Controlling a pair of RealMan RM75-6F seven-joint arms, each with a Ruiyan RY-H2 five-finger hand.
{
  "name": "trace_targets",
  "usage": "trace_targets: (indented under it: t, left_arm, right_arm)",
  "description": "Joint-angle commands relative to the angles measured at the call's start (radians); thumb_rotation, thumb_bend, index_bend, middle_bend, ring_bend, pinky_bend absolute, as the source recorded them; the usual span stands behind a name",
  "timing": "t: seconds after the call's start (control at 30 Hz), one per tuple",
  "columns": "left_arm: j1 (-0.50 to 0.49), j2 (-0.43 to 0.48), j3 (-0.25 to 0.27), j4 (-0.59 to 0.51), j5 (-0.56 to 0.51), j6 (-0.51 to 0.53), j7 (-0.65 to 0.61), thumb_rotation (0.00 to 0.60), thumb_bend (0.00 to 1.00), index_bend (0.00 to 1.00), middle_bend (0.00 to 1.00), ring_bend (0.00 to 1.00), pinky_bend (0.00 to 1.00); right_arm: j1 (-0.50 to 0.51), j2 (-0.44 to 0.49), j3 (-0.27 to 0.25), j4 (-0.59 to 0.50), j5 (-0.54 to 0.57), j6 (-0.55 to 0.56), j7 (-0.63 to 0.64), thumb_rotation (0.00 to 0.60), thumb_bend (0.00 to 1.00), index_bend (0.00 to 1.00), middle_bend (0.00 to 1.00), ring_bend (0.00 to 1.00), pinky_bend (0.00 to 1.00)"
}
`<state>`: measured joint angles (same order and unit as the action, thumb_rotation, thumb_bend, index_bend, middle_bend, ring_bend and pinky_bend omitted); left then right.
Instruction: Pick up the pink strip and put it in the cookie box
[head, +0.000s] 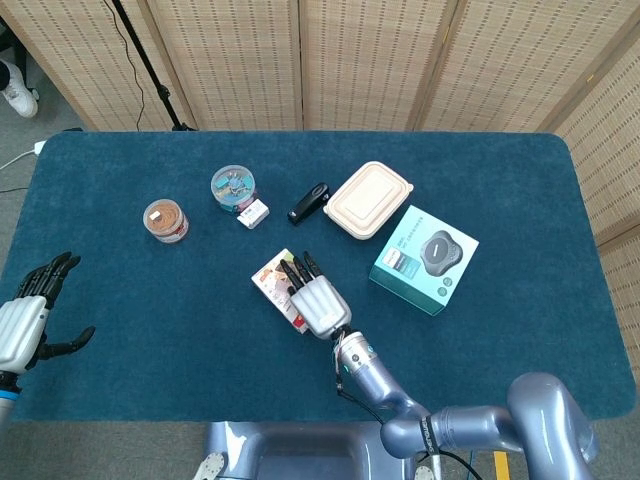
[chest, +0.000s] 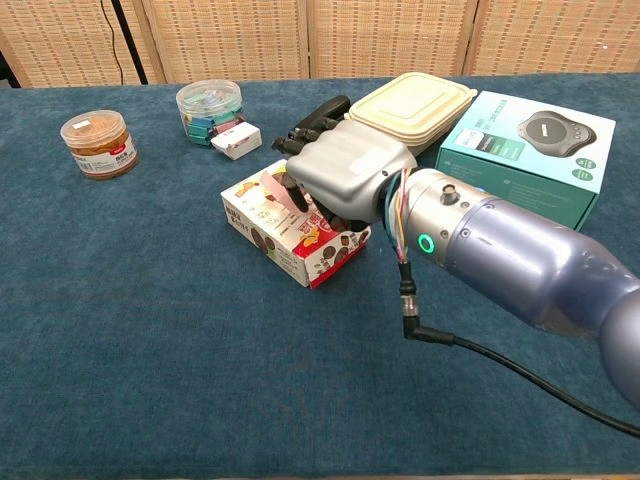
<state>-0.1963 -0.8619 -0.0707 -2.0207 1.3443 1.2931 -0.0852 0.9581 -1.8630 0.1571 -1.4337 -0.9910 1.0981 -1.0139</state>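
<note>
Two hands, one task box, listed left to right from the cookie box (chest: 290, 228).

Left hand (head: 28, 318): far left of the cookie box at the table's near edge, fingers spread, holding nothing; idle, judged kept clear of the work. Head view only; the chest view does not reach it.

Cookie box: lid closed and flat.

Pink strip (chest: 270, 187): a pink sliver at the box's closed top, just under the fingertips. Only the chest view shows it.

Right hand (chest: 335, 175): directly over the box, fingers (head: 296, 270) curled down toward the lid. Whether they pinch the strip cannot be told; the palm hides the contact.
</note>
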Motion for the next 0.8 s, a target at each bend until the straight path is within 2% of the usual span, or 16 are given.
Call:
trace_targets:
  t: [0.03,0.37,0.8]
  left_arm:
    - [0.001,0.000,0.000,-0.001,0.001,0.001,0.001,0.600,0.26,0.00,0.00,0.00,0.00]
    - [0.001,-0.001,0.001,0.000,0.000,0.000,0.001,0.600,0.26,0.00,0.00,0.00,0.00]
    - [-0.001,0.001,0.002,0.001,0.003,-0.004,-0.003,0.600,0.26,0.00,0.00,0.00,0.00]
  right_arm:
    - [-0.004,0.000,-0.003,0.004,0.002,-0.004,0.003,0.600,1.00,0.38,0.00,0.00,0.00]
    - [-0.012,-0.012,-0.024,-0.027,-0.058,0.010,0.017,0.600,1.00,0.38,0.00,0.00,0.00]
    - [-0.012,-0.024,-0.002,0.014,-0.027,-0.007,0.006,0.600,1.00,0.38,0.00,0.00,0.00]
